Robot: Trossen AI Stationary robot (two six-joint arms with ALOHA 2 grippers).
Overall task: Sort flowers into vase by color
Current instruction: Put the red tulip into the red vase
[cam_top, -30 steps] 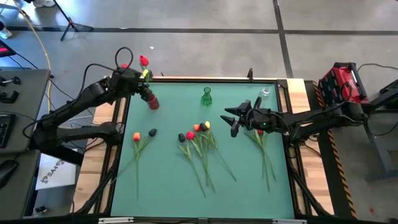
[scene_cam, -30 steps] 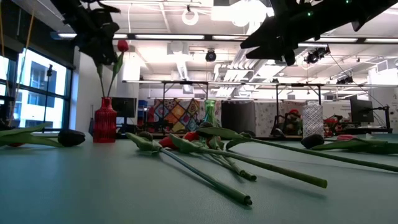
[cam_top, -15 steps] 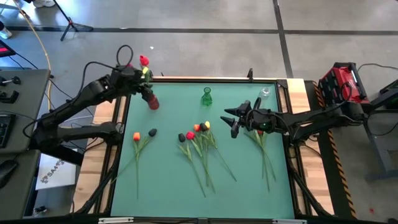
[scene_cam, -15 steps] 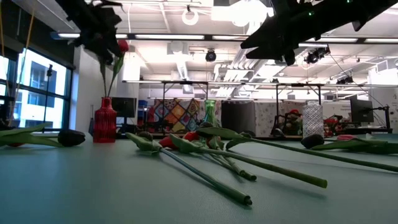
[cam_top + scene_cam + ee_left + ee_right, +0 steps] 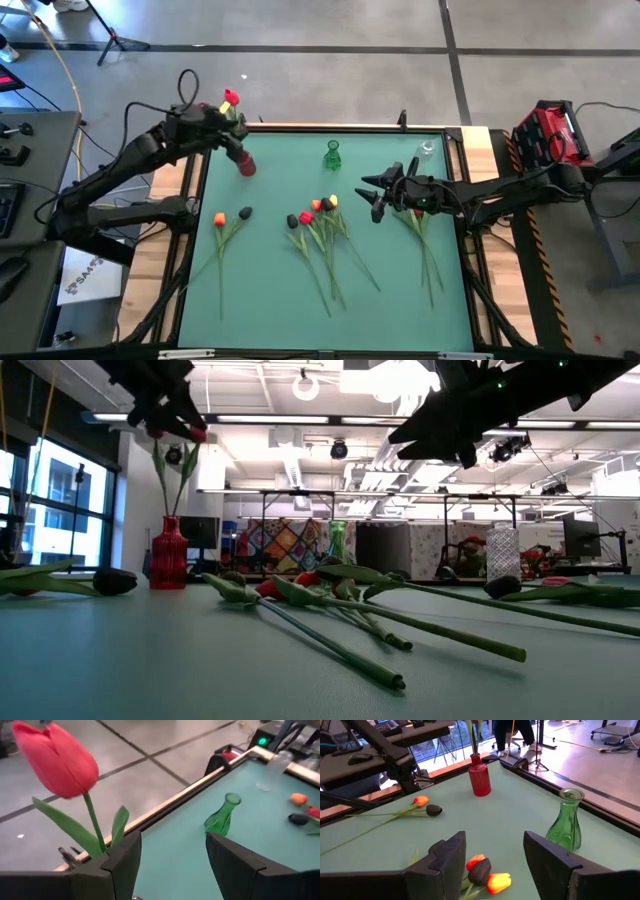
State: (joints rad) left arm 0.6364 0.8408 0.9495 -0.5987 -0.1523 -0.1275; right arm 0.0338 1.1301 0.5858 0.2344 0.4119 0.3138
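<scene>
A red tulip (image 5: 57,757) stands upright with its stem in the red vase (image 5: 168,552) at the table's far left; its head (image 5: 230,97) is over the far edge. My left gripper (image 5: 172,865) hovers open above that vase (image 5: 245,164), and the tulip's stem (image 5: 95,827) stands outside the gap, beside one finger. My right gripper (image 5: 375,196) hangs open over mid-table, above a bunch of flowers (image 5: 422,230). More flowers lie flat: an orange and black pair (image 5: 230,216) on the left and a mixed cluster (image 5: 318,215) in the middle. My left gripper is open; the red tulip's stem (image 5: 100,845) runs down close by the outer side of one finger (image 5: 122,862), and I cannot tell whether they touch. The tulip stays upright in the red vase.
A green vase (image 5: 332,155) stands at the far middle and a clear vase (image 5: 424,150) at the far right. Long stems trail toward the near edge (image 5: 330,285). The near strip of the table (image 5: 270,320) is bare green mat.
My left gripper has risen from above the red vase and drawn back toward the table's far left corner. The red tulip stays standing in the vase. My right arm has kept still.
</scene>
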